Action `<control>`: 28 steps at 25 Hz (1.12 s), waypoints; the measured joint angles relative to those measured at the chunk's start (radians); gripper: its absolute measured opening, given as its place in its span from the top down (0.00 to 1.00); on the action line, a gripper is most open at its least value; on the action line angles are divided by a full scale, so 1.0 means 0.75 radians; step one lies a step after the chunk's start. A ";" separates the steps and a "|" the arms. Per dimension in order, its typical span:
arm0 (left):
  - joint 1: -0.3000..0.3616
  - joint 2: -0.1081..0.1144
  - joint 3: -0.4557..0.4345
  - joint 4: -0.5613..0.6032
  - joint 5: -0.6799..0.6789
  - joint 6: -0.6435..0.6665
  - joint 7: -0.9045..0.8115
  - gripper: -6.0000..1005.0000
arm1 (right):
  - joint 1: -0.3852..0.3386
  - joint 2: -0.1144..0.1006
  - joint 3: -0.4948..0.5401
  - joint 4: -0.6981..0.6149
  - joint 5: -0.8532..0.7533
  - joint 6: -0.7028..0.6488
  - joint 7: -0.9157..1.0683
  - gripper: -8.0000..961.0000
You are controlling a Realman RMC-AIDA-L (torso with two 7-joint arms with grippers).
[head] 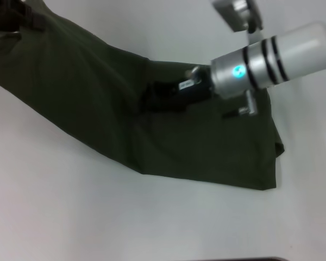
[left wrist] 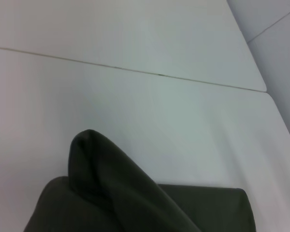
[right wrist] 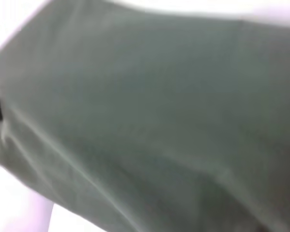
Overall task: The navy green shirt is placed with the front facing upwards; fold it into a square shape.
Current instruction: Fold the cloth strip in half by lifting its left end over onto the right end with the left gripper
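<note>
The navy green shirt (head: 98, 109) stretches across the white table from the far left corner to the right, with no lettering showing. Its far-left end is lifted, and my left gripper (head: 10, 22) is shut on it there. In the left wrist view a raised fold of the shirt (left wrist: 94, 169) stands above the table. My right gripper (head: 158, 97) comes in from the right and sits low over the middle of the shirt, dark against the cloth. The right wrist view is filled with the shirt's fabric (right wrist: 150, 121).
The white table (head: 70, 217) runs bare in front of the shirt. A seam between table panels (left wrist: 135, 70) lies beyond the cloth in the left wrist view. The shirt's right edge (head: 276, 147) lies mostly flat near the table's right side.
</note>
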 joint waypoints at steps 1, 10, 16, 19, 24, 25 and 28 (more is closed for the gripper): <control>0.001 0.001 -0.001 0.000 0.001 0.000 0.000 0.92 | -0.018 -0.002 -0.004 -0.031 0.000 -0.002 0.012 0.99; -0.001 0.003 -0.002 -0.001 -0.002 -0.003 -0.003 0.92 | -0.074 -0.008 -0.082 -0.119 -0.011 -0.003 0.074 0.99; 0.001 -0.005 -0.004 0.038 -0.008 0.022 -0.006 0.92 | -0.013 0.006 -0.108 -0.040 -0.002 0.174 0.075 0.99; 0.004 -0.007 -0.009 0.047 -0.015 0.036 -0.004 0.92 | 0.015 0.011 -0.107 0.008 -0.001 0.260 0.075 0.99; 0.019 -0.008 -0.010 0.057 -0.041 0.045 -0.001 0.92 | 0.043 0.013 -0.104 0.056 0.040 0.292 0.070 0.99; 0.020 -0.008 -0.010 0.058 -0.043 0.045 0.000 0.92 | 0.047 0.014 -0.105 0.062 0.057 0.292 0.066 0.99; 0.021 -0.012 -0.010 0.058 -0.044 0.045 0.002 0.92 | 0.069 0.017 -0.109 0.078 0.085 0.312 0.057 0.99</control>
